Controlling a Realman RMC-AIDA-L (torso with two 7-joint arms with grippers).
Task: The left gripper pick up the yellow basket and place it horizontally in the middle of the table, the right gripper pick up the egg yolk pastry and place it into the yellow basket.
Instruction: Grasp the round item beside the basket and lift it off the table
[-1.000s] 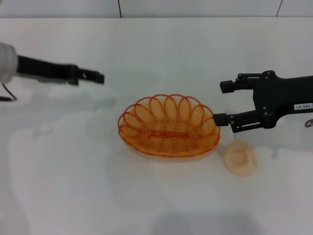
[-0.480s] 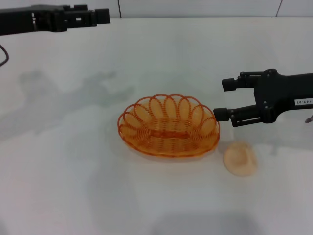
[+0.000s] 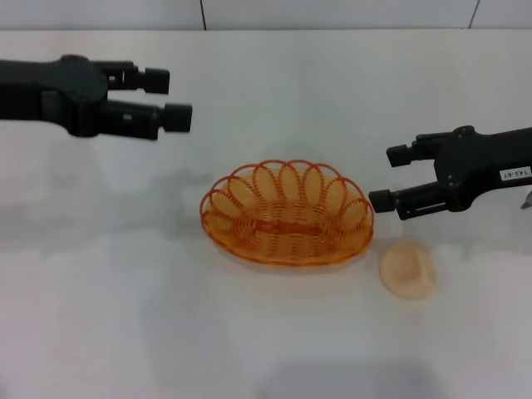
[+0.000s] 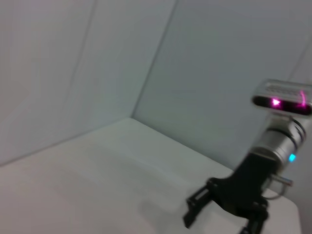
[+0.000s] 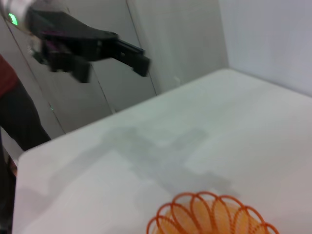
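Observation:
The yellow basket (image 3: 287, 218) lies horizontally on the white table (image 3: 116, 324) near the middle, empty. Its rim also shows in the right wrist view (image 5: 214, 217). The egg yolk pastry (image 3: 408, 269) lies on the table just right of the basket, nearer to me. My left gripper (image 3: 173, 100) is open and empty, raised above the table behind and left of the basket; it also shows in the right wrist view (image 5: 129, 53). My right gripper (image 3: 387, 178) is open and empty, just right of the basket's rim and above and behind the pastry. It shows far off in the left wrist view (image 4: 222, 222).
A pale wall (image 3: 332, 12) runs along the table's far edge. Bare tabletop lies in front of and left of the basket.
My left gripper has swung from the far left up and back, then toward me to hover behind-left of the basket. My right gripper has shifted slightly right. Basket and pastry have not moved.

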